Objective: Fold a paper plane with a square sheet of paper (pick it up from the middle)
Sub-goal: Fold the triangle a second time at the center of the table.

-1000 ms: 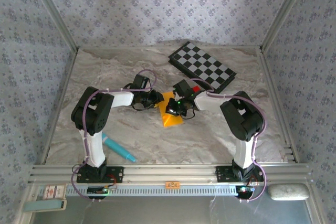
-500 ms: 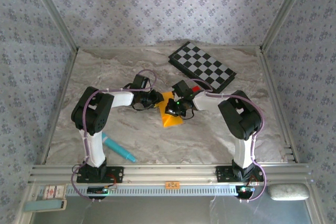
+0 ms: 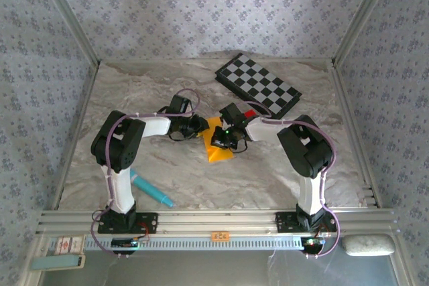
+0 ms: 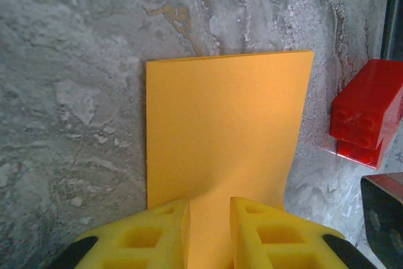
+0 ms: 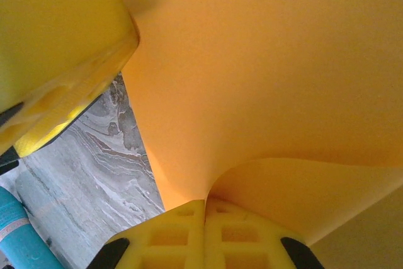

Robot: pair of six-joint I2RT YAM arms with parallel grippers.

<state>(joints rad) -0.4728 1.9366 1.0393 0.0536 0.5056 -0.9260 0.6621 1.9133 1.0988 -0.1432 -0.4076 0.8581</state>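
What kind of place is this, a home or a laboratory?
Probably a laboratory test booth: the left arm and right arm are bolted to an aluminium rail, framed wallpaper panels enclose the table, and a checkerboard lies on it.

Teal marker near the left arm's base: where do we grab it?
Probably mid-barrel on the teal marker, coming straight down from above and closing across its narrow width: it lies flat and slanted on the table, both long sides free.
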